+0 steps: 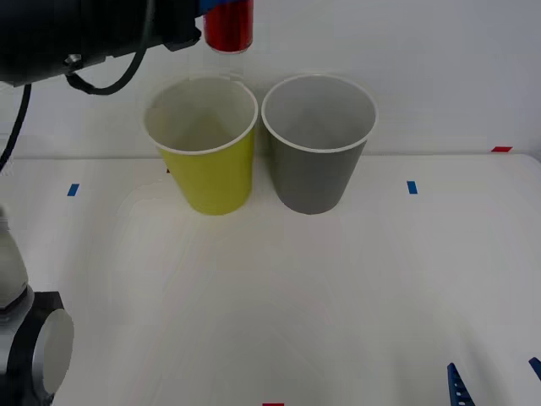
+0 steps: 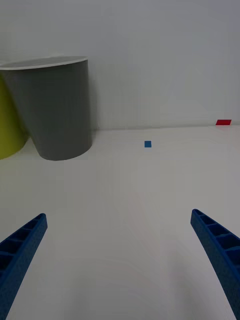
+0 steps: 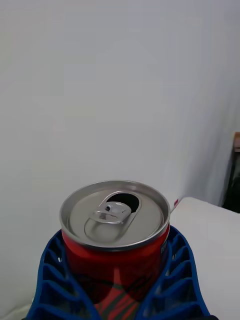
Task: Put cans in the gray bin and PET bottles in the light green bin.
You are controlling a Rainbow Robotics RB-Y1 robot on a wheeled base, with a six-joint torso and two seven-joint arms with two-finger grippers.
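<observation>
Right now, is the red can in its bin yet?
Not yet. The left gripper holds the red can up above the light green bin. The can belongs in the gray bin next to it, so it must move over and drop. The right gripper waits open, low over the table.

The front view's top edge cuts off the red can (image 1: 229, 25), and the light green bin (image 2: 9, 125) is fully in view.

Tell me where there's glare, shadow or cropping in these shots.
Front view: the red can is cropped by the top edge, and soft shadow sits inside the light green bin and gray bin. Left wrist view: the left gripper holds the can, its silver top dully reflective.
</observation>
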